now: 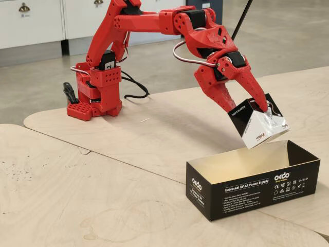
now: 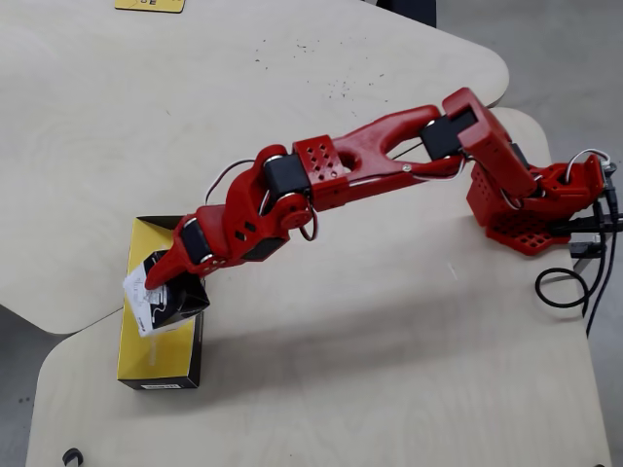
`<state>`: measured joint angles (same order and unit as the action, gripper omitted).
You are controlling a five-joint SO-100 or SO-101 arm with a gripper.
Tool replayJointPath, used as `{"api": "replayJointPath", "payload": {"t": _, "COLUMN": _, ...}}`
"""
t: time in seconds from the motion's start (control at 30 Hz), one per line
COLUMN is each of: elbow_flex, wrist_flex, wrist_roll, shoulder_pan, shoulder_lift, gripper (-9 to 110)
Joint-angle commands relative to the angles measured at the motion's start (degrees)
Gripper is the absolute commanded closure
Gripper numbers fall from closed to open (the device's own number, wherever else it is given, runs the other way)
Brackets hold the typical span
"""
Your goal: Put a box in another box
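My gripper (image 1: 258, 109) is squeezing the small box (image 1: 258, 125) tight so it won't fall. I hold it tilted in the air, right over the middle of the long box (image 1: 252, 179), which sits open side up on the table (image 1: 103, 170), so I can drop it in.

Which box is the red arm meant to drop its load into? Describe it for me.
Follow the red arm down to its gripper. Just below, on the wooden table, lies a long, low open box: black outside, cream inside, printed "Universal 5V 4A Power Supply".
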<state>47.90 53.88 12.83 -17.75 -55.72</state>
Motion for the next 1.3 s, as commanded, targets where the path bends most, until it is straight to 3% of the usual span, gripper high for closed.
{"api": "replayJointPath", "payload": {"t": 0.0, "elbow_flex": -1.8, "wrist_flex": -2.2, "wrist_roll": 0.5, "shoulder_pan": 1.1, "shoulder_lift": -2.3, "gripper": 77}}
{"api": "replayJointPath", "payload": {"t": 0.57, "elbow_flex": 1.8, "wrist_flex": 3.8, "wrist_roll": 0.8, "shoulder_pan": 0.2, "shoulder_lift": -8.2, "gripper": 61}}
{"api": "replayJointPath", "payload": {"t": 0.97, "elbow_flex": 3.3, "wrist_flex": 32.3, "wrist_roll": 10.9, "shoulder_pan": -6.5, "shoulder_lift": -29.1, "gripper": 62}}
{"api": "replayJointPath", "payload": {"t": 1.07, "elbow_flex": 11.2, "wrist_flex": 38.7, "wrist_roll": 15.6, "shoulder_pan": -7.6, "shoulder_lift": -37.4, "gripper": 61}}
{"api": "replayJointPath", "payload": {"t": 1.27, "elbow_flex": 42.8, "wrist_flex": 41.7, "wrist_roll": 28.4, "shoulder_pan": -8.6, "shoulder_lift": -59.7, "gripper": 64}}
